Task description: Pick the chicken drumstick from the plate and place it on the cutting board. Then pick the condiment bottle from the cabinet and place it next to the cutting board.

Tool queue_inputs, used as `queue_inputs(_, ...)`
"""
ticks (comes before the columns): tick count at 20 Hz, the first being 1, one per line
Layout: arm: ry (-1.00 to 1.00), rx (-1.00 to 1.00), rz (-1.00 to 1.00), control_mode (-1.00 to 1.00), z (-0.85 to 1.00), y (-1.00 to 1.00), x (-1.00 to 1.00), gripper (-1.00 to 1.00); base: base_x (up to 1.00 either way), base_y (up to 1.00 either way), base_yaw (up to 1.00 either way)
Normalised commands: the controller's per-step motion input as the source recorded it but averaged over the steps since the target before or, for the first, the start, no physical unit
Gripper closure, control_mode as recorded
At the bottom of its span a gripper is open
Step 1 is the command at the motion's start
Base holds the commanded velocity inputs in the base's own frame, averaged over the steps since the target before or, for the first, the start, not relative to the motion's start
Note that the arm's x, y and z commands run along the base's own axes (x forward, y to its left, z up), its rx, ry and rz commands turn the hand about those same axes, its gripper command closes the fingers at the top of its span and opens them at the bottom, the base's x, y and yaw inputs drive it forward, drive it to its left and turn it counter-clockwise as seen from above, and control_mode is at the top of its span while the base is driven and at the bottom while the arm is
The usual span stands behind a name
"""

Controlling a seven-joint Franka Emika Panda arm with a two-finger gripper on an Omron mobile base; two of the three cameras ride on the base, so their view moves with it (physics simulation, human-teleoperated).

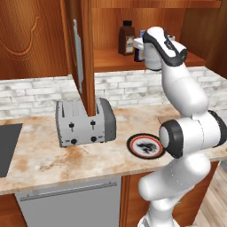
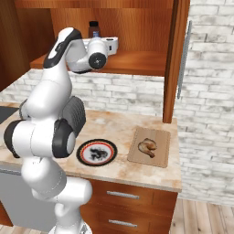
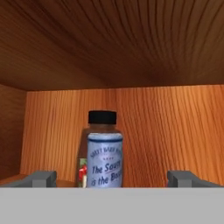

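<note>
Two bottles stand on the shelf of the cabinet [image 1: 111, 61], and the arm reaches in toward them, so I judge the step in hand is taking the condiment bottle. On the counter below, the board [image 2: 160, 137] lies at the right. The plate [image 2: 81, 155] is just left of it and has no food on it. The drumstick [image 2: 148, 146] already lies on the board, so the first part looks done.

In the hand view the gripper [image 3: 113, 179] points at the smaller bottle, in front of the tall one [image 3: 102, 131] with the black cap. That is the right one. In the left base view the condiment bottle [image 1: 140, 52] is the dark one just right of the tall bottle, mostly hidden behind the hand. How close the two stand I cannot tell.

The fingers [image 3: 41, 178] are spread wide, with nothing between them.

To do it well, I would keep the hand about where it is, with the smaller bottle nearly centred between the fingers. Then go in low and level, close on its round body and not on the slim neck, and avoid pushing the tall bottle over.
</note>
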Motion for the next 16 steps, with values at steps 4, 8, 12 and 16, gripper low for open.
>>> queue_inputs(4,0.01,0.0,-0.01,-1.0,0.0,0.0,0.12,-1.0,0.0,0.0,0.0)
queue_inputs(8,0.01,0.0,-0.01,-1.0,0.0,0.0,0.1,-1.0,0.0,0.0,0.0)
queue_inputs(12,0.01,0.0,-0.01,-1.0,0.0,0.0,0.09,-1.0,0.0,0.0,0.0)
queue_inputs(16,0.0,0.0,-0.01,-1.0,0.0,0.0,0.09,-1.0,0.0,0.0,0.0)
